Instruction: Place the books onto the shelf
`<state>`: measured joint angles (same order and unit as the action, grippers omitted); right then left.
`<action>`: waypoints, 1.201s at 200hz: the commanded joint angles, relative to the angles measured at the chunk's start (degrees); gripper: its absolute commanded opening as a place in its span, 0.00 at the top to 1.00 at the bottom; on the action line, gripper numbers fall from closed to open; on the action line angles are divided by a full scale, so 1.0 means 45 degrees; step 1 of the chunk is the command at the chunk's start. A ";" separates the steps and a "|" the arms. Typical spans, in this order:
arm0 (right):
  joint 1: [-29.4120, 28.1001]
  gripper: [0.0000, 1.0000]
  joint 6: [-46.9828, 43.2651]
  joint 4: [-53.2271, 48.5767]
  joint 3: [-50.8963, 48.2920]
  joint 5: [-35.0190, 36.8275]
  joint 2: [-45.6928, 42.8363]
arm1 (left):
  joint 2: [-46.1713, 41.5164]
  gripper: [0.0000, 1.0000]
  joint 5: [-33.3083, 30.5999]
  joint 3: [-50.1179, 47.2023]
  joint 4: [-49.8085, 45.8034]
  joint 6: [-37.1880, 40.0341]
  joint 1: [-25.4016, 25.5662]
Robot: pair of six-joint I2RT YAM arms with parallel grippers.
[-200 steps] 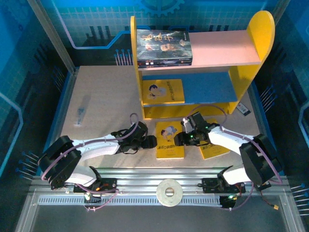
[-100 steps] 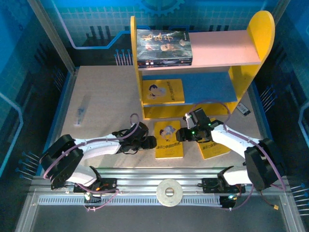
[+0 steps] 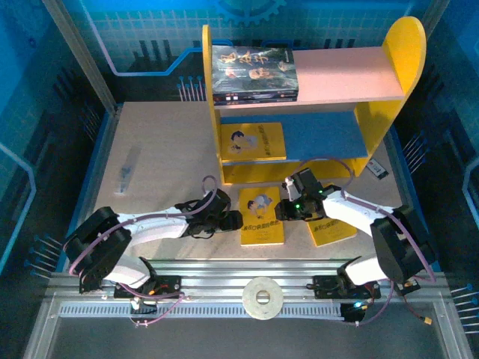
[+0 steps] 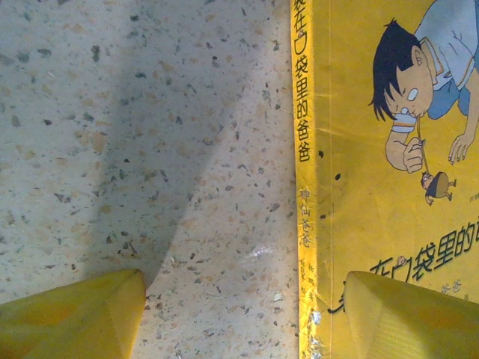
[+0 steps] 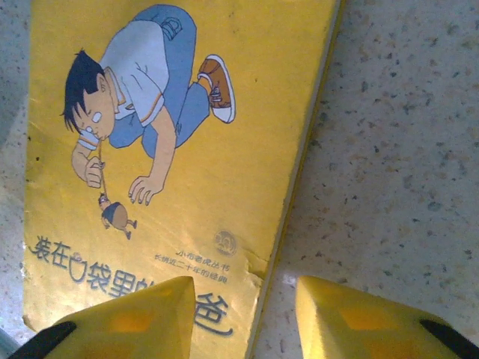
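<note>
Left gripper [image 3: 233, 221] gapes open, one yellow finger [image 4: 75, 314] on each side of one edge of a yellow book [image 3: 262, 217] flat on the table [image 3: 165, 164]. Right gripper [image 3: 278, 212] is open across that book's opposite edge. Beyond, the shelf [image 3: 404, 52] holds a dark book [image 3: 254, 73] above, a second yellow book [image 3: 252, 141] below.

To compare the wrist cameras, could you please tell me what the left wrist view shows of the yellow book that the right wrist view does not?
Left wrist adds the spine of the yellow book with its column of characters, straddled by the open left tool. Right wrist adds the boy's legs and orange shoe, with the open right tool straddling the book's other edge. Both share the boy's head, the title characters and the table.
</note>
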<state>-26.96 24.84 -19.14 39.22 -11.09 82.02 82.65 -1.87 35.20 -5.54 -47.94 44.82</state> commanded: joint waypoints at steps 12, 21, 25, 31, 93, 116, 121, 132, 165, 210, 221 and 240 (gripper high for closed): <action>-0.0391 0.66 0.0480 0.0590 0.0077 -0.0179 0.0716 | 0.0550 0.29 0.0161 0.0433 0.0563 -0.0094 0.0211; -0.0519 0.67 0.0564 0.0751 0.0086 -0.0272 0.0932 | 0.0698 0.29 0.0187 0.0533 0.0586 -0.0089 0.0275; -0.0591 0.68 0.0614 0.0862 0.0090 -0.0315 0.1019 | 0.0774 0.29 0.0181 0.0570 0.0596 -0.0100 0.0304; -0.0686 0.69 0.0676 0.1019 0.0083 -0.0411 0.1149 | 0.0838 0.29 0.0203 0.0616 0.0594 -0.0094 0.0346; -0.1458 0.77 0.1295 0.2436 -0.0002 -0.1208 0.1960 | 0.1261 0.29 0.0375 0.0732 0.0897 -0.0149 0.0422; -0.1759 0.78 0.1518 0.2935 -0.0117 -0.1441 0.2311 | 0.1320 0.29 0.0447 0.0738 0.1078 -0.0149 0.0425; -0.1832 0.78 0.1599 0.3091 -0.0163 -0.1521 0.2394 | 0.1320 0.29 0.0472 0.0733 0.1159 -0.0147 0.0422; -0.2012 0.79 0.1789 0.3474 -0.0267 -0.1727 0.2570 | 0.1301 0.29 0.0598 0.0732 0.1383 -0.0144 0.0413; -0.2513 0.79 0.2109 0.4090 -0.0401 -0.1890 0.3222 | 0.0894 0.29 0.0780 0.0935 0.1680 0.0227 0.0412; -0.2637 0.80 0.2146 0.4272 -0.0333 -0.1964 0.3279 | -0.0226 0.28 0.0984 0.1025 0.1958 0.0499 0.0412; -0.2632 0.79 0.2117 0.4290 -0.0318 -0.1993 0.3205 | -0.0315 0.29 0.0906 0.1011 0.1854 0.0497 0.0413; -0.2620 0.79 0.2194 0.5071 -0.0478 -0.2782 0.3180 | -0.0440 0.31 0.1073 0.0681 0.2395 0.0490 0.0427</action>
<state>-34.89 34.13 -0.67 39.35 -18.13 92.75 83.59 -3.22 37.71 -8.10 -47.66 45.60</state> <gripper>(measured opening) 0.209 0.701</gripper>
